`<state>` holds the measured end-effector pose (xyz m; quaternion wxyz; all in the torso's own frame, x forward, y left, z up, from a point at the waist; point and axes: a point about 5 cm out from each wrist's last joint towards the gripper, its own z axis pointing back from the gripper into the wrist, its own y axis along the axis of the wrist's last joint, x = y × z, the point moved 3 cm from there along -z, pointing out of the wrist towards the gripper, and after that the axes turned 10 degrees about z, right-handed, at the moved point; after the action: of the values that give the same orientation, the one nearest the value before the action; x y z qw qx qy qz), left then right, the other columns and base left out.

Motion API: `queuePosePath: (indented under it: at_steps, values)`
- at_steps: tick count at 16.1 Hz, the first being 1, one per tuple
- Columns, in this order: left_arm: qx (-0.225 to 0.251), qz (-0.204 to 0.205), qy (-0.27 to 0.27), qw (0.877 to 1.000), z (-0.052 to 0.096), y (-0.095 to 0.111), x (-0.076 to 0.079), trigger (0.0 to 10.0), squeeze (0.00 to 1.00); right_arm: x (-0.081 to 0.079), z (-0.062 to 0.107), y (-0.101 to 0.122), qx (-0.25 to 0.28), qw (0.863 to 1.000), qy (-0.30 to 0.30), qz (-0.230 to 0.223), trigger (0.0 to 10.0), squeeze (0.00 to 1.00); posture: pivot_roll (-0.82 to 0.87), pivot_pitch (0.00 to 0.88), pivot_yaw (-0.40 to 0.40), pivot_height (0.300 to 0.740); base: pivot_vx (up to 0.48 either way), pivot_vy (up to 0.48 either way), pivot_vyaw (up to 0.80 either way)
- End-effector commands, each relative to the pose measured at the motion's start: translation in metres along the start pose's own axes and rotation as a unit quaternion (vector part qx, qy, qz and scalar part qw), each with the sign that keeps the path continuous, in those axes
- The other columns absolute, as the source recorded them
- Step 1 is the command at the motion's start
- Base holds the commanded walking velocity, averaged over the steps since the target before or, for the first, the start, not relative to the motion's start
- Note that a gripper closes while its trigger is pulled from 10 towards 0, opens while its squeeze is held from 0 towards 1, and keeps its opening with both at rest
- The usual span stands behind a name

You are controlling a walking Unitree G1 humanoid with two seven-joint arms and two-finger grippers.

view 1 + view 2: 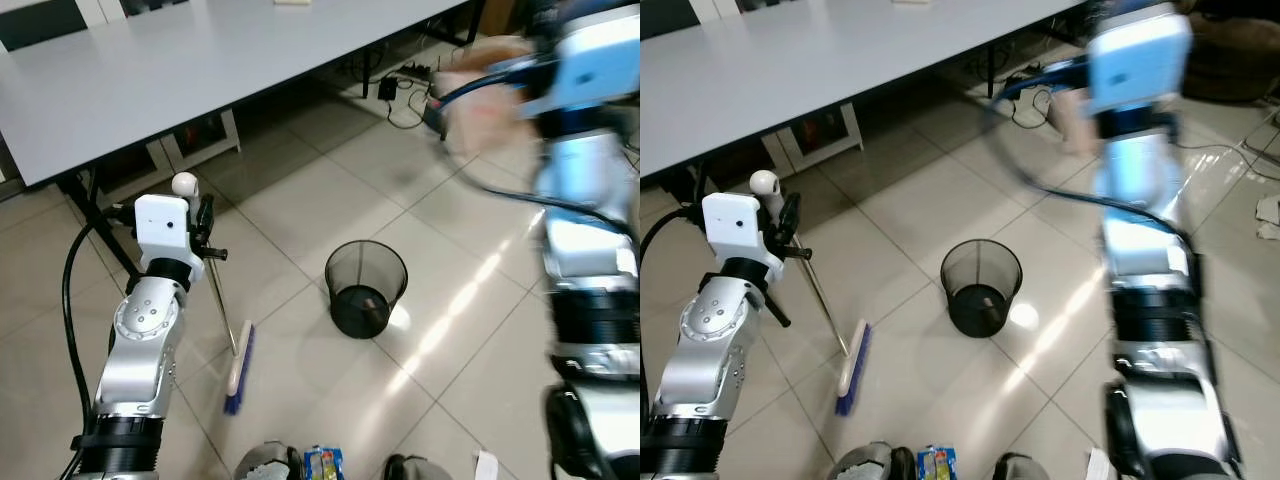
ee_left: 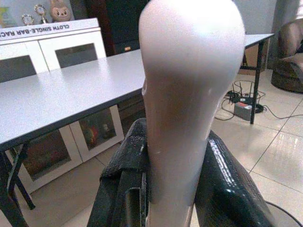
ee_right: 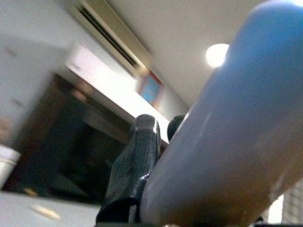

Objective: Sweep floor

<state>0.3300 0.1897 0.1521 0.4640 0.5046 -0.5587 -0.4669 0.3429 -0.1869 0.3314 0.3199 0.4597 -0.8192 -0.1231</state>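
the left end effector [image 1: 203, 232] is clamped on the broom [image 1: 222, 318] near its white knob, keeping the blue bristles on the floor beside the bin [image 1: 365, 288] (ready to sweep). the right end effector [image 3: 156, 156] grips a white handle [image 3: 222, 156], raised high.

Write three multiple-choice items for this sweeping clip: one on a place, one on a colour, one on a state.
1. Where is the broom head?
A. On the grey table
B. On the floor tiles, to the left of the wastebasket
C. Inside the wastebasket

2. What colour is the mesh wastebasket?
A. Black
B. Red
C. White

3. What is the left gripper doing?
A. Hanging open
B. Shut on the broom handle
C. Holding the wastebasket

Answers:
1 B, bristles lie on tiles beside the basket.
2 A, dark mesh.
3 B, black fingers clamp the pale handle.
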Motion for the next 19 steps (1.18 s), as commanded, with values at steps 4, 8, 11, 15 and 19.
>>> queuePosePath:
  at_steps: [4, 8, 11, 15, 19]
  values:
    - [-0.011, -0.005, -0.016, 1.0, 0.003, -0.003, 0.004, 10.0, 0.0, 0.026, 0.081, -0.063, -0.216, 0.975, -0.053, 0.019, 10.0, 0.0, 0.02, 0.11, 0.091, 0.74, 0.0, 0.0, 0.0]
    - [-0.029, -0.013, -0.037, 0.999, 0.008, -0.01, 0.009, 10.0, 0.0, 0.025, 0.125, -0.075, -0.295, 0.953, -0.075, -0.002, 10.0, 0.0, 0.01, 0.113, 0.097, 0.74, 0.0, 0.0, 0.0]
    - [-0.035, -0.021, -0.04, 0.998, 0.014, -0.014, 0.008, 10.0, 0.0, 0.02, 0.144, -0.078, -0.338, 0.935, -0.098, -0.037, 10.0, 0.0, 0.02, 0.113, 0.091, 0.74, 0.0, 0.081, 0.0]
    - [-0.039, -0.024, -0.042, 0.998, 0.016, -0.015, 0.008, 10.0, 0.0, 0.01, 0.15, -0.075, -0.353, 0.93, -0.087, -0.045, 10.0, 0.0, 0.01, 0.111, 0.092, 0.74, 0.0, 0.342, 0.0]
    - [-0.038, -0.024, -0.049, 0.998, 0.014, -0.014, 0.013, 10.0, 0.0, -0.001, 0.158, -0.074, -0.376, 0.919, -0.09, -0.081, 10.0, 0.0, 0.01, 0.113, 0.095, 0.74, 0.0, 0.348, 0.0]
